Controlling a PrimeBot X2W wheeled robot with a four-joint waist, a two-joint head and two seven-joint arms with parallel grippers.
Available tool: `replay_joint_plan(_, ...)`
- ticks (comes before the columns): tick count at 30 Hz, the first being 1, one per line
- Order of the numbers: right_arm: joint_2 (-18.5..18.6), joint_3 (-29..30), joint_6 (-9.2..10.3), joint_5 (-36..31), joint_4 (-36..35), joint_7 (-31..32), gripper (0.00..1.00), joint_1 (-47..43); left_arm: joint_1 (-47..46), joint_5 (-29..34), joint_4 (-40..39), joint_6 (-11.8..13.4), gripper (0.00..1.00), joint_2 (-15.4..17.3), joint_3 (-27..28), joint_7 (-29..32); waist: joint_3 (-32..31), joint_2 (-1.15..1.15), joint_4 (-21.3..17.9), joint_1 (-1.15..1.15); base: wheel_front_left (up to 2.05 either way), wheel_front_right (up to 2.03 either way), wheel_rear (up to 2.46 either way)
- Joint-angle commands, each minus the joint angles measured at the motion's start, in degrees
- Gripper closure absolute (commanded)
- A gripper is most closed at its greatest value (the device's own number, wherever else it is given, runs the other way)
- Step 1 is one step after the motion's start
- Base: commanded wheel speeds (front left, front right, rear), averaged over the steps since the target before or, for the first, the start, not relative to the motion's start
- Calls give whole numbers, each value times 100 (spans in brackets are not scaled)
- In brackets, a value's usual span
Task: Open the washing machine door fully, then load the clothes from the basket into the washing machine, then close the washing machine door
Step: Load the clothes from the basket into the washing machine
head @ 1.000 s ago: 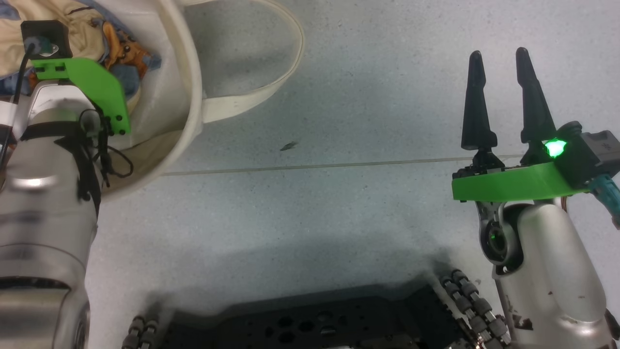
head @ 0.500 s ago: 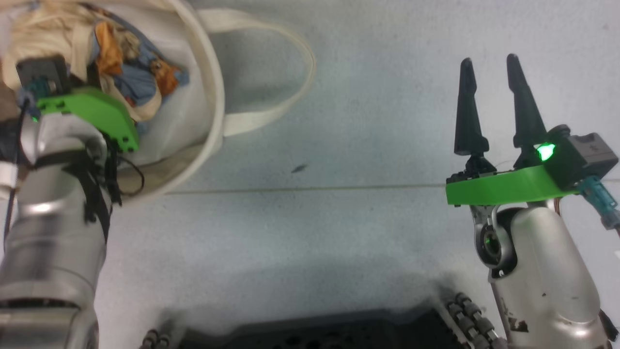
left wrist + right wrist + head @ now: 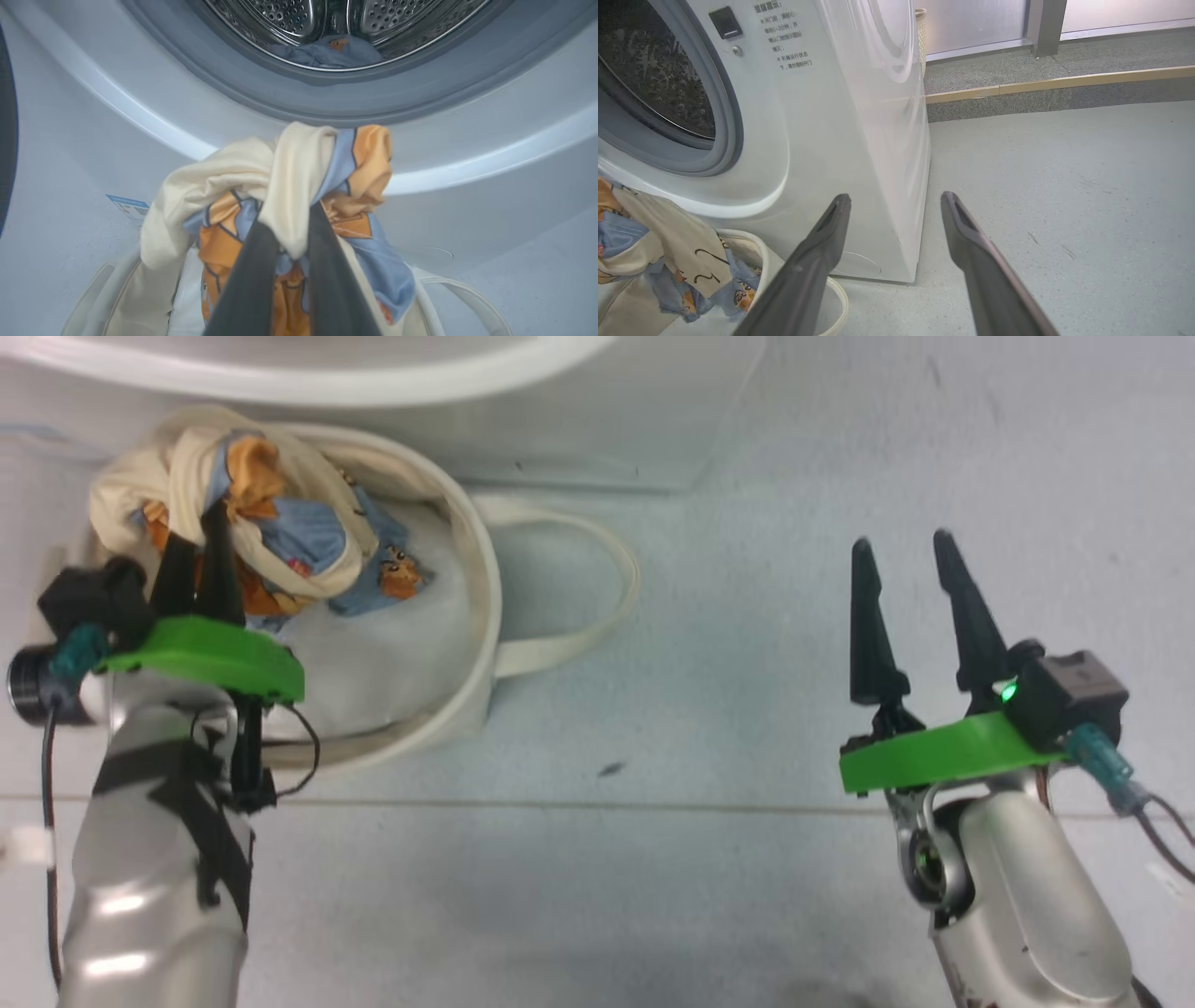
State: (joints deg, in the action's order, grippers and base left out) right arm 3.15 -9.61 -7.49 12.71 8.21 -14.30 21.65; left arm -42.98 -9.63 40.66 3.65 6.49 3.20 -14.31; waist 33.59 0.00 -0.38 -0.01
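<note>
My left gripper [image 3: 198, 555] is shut on the clothes [image 3: 299, 537], a cream, light-blue and orange bundle. It hangs above the cream basket [image 3: 487, 616], with a corner trailing inside. In the left wrist view the fingers [image 3: 254, 275] pinch the clothes [image 3: 299, 177] just below the washing machine's [image 3: 93, 140] open drum, where another blue garment [image 3: 327, 52] lies. A dark curved edge [image 3: 5, 140] at that view's left border may be the door. My right gripper [image 3: 901, 543] hangs open over bare floor, right of the basket. Its view shows the washing machine [image 3: 840, 116], the clothes [image 3: 668, 252] and the basket rim [image 3: 838, 291].
The basket's loop handle [image 3: 597, 616] lies on the grey floor [image 3: 728, 616] toward my right gripper. A floor seam [image 3: 597, 805] runs across in front of me. Behind the machine stand a wicker bin [image 3: 920, 37] and a raised kerb [image 3: 1064, 81].
The head camera has tilted up, bringing the machine's base into view. My left gripper has shut on the clothes and lifted them out of the basket. The right gripper stays open.
</note>
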Motion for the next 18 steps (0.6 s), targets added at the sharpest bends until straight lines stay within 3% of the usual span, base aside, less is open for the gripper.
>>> replay_joint_plan(1,-27,-149,0,35,-115,-70,0,-204,192,70,-443,-64,100,137,257,-68,-427,0,126,1,0,0,0)
replay_joint_plan(10,-27,-139,0,259,-66,-70,0,-457,1320,240,-2513,-760,100,-233,876,-68,-1252,0,191,1,0,0,0)
replay_joint_plan(13,-27,-203,0,694,-476,-70,0,-568,1651,246,-3054,-886,100,-312,999,-68,-1497,0,225,1,0,0,0)
replay_joint_plan(18,-27,-219,0,725,-786,-70,0,-785,2113,-22,-3721,-969,100,-356,1070,-68,-1824,0,256,1,0,0,0)
